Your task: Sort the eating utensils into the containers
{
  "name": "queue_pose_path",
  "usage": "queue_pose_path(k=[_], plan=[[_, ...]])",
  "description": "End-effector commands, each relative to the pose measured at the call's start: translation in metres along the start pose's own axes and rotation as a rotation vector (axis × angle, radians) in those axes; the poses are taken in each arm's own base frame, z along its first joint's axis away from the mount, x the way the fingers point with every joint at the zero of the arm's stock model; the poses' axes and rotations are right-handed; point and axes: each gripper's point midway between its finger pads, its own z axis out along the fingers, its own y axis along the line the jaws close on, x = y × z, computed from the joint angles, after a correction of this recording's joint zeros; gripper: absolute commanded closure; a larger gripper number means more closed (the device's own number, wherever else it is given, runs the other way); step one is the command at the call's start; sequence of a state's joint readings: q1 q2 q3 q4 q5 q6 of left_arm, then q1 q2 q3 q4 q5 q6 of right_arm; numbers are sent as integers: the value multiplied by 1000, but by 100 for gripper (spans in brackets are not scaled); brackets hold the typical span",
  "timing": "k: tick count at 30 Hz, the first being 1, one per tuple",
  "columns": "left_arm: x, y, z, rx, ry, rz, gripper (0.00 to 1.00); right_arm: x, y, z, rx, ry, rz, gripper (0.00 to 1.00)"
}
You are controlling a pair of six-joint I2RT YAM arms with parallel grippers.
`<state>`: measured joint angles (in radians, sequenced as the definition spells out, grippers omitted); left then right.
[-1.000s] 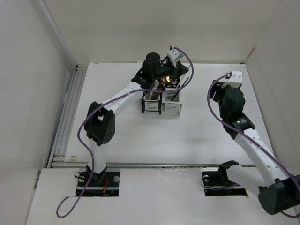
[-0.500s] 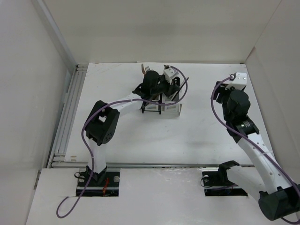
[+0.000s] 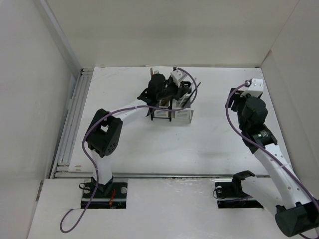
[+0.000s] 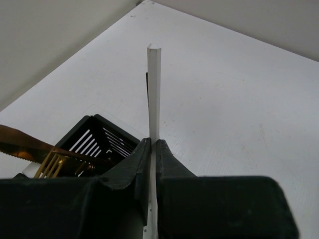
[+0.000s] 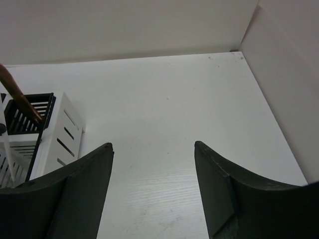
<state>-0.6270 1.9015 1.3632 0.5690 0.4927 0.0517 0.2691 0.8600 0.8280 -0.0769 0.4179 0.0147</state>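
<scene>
My left gripper (image 4: 153,142) is shut on a white chopstick (image 4: 154,89) that sticks out straight ahead of the fingertips. In the top view this gripper (image 3: 165,92) hangs over the two joined containers (image 3: 172,110) at the table's back middle. Below it the left wrist view shows a slotted black container top (image 4: 102,142), a gold fork (image 4: 50,164) and a serrated knife blade (image 4: 20,139). My right gripper (image 5: 153,145) is open and empty over bare table, to the right of the containers (image 5: 52,127); in the top view it (image 3: 235,99) is at the right.
A fork's tines (image 3: 155,73) and a dark chopstick (image 3: 196,89) stick out of the containers. White walls close the table at the back and right (image 5: 279,59). An aluminium rail (image 3: 75,119) runs along the left edge.
My left gripper has shifted a little left and down over the containers, with the arm's elbow drawing in. My right arm has swung slightly to the right and front.
</scene>
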Motion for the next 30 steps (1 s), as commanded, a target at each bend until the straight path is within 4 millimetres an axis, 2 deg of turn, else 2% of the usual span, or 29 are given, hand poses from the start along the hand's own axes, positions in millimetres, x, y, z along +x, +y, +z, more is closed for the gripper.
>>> queue_pose_path(k=[1,3,4,6,7,8,10,11,12,13,15,16,18,19,20,21,22,23,24,25,26,27,28,29,30], plan=[[-25,-2,-10,-5,-65,39,100,-12,-4,-5,5,-36,7,29],[-25,-2,-10,-5,-65,39,97,-12,-4,-5,5,-36,7,27],[-25,-2,-10,-5,-65,39,87,-12,-4,-5,5,-36,7,27],[-25,1,-12,-4,-65,39,54,-14,-3,-3,5,-36,7,26],[-30,0,-13,-4,-73,43,28,-12,-3,-3,5,-28,3,24],[-27,0,-14,-4,-61,28,21,-9,-3,-1,6,-18,-1,24],[-43,7,-16,-27,-83,28,14,-18,-3,-2,5,-36,7,23],[-54,15,-21,-51,-97,33,10,-16,-2,0,5,-28,-8,21],[-68,12,-25,-51,-118,34,8,-16,-2,0,5,-28,-8,19],[-84,19,-30,-65,-139,44,8,-21,-4,-1,16,-39,-3,18],[-103,28,-38,-106,-153,38,8,-18,-6,5,26,-18,-20,12],[-132,36,-48,-137,-195,57,7,-22,-12,8,47,-22,-17,10],[-154,55,-61,-213,-207,56,5,-11,-19,18,83,35,-38,3],[-152,74,-69,-308,-173,30,4,-8,-29,22,132,58,-47,1],[-170,95,-82,-395,-194,32,1,-17,-44,27,184,63,-43,1],[-173,114,-94,-486,-191,12,1,4,-52,38,212,156,-76,1],[-168,145,-116,-667,-168,-12,1,8,-62,44,244,193,-83,1],[-169,162,-133,-760,-168,-19,1,12,-83,51,292,232,-78,1],[-172,188,-163,-874,-173,-13,1,7,-93,55,314,263,-78,1],[-165,214,-203,-1039,-157,-17,1,8,-113,68,359,301,-73,1],[-164,218,-211,-1083,-152,-10,1,26,-112,72,361,361,-76,1],[-157,231,-243,-1166,-133,-19,1,14,-127,74,409,356,-69,1],[-154,236,-262,-1219,-131,-23,1,24,-130,78,432,402,-77,1],[-146,240,-283,-1283,-113,-30,1,22,-134,79,461,405,-85,1],[-131,243,-315,-1349,-87,-40,1,15,-138,80,492,387,-77,1]])
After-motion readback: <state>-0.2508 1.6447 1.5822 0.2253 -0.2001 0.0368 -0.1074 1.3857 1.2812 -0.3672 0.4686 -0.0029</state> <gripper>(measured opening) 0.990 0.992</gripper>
